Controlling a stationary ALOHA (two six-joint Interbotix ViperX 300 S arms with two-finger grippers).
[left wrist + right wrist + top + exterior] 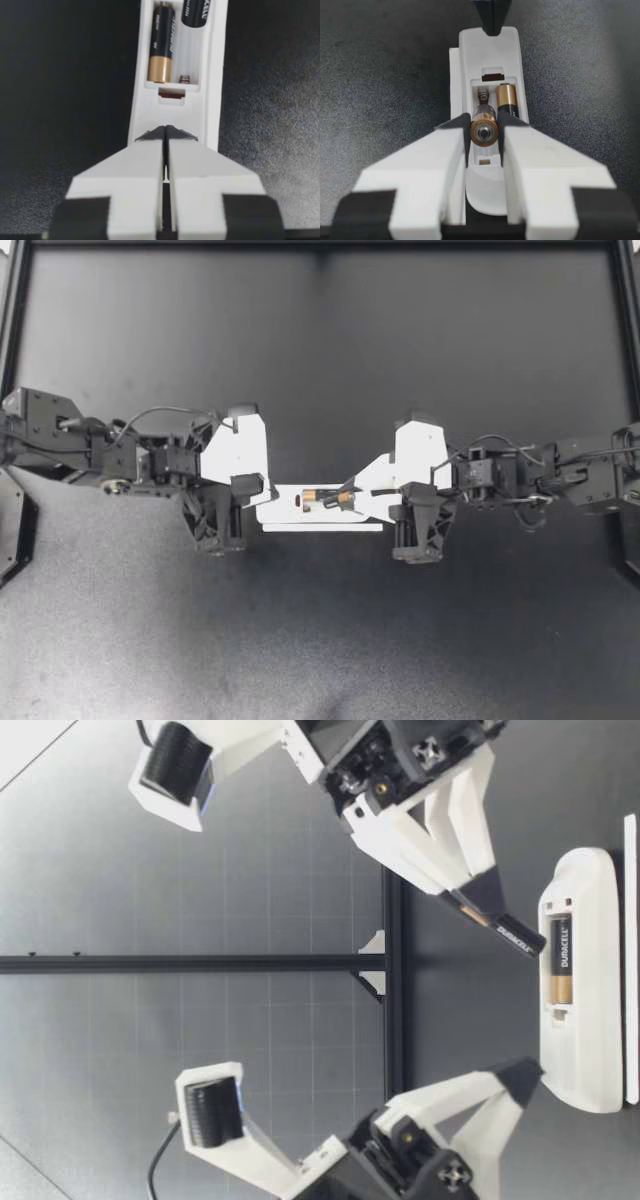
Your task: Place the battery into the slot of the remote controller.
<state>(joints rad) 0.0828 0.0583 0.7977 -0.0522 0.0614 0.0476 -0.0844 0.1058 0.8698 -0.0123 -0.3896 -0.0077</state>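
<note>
**Battery insertion, approach to the slot.**

*Left.* The left gripper (pixel 262 488) has its two white fingers closed flat against each other and grasps nothing. Its tips rest on the end of the white plastic remote controller (pixel 290 512), which lies back-up on the dark grey worktop (pixel 320 640). The press evidently pins the light casing so that it cannot slide or tip when a battery is pushed against the spring.

*Centre.* The open compartment has two bays. One holds a seated black-and-copper cylindrical battery (pixel 313 496). The other is empty, with its small coil spring (pixel 482 94) exposed at the end nearer the left gripper. A thin white strip (pixel 320 529), possibly the compartment cover, lies just beside the remote controller.

*Right.* The right gripper (pixel 352 490) is clamped on a second black-and-copper battery (pixel 345 498), one finger on each side of the barrel. The low view shows this battery tilted, with its leading end down at the mouth of the empty bay and its trailing end raised. The slant probably lets the leading end travel toward the spring first, so that the rest can be lowered flat. The battery is not yet seated.
</note>
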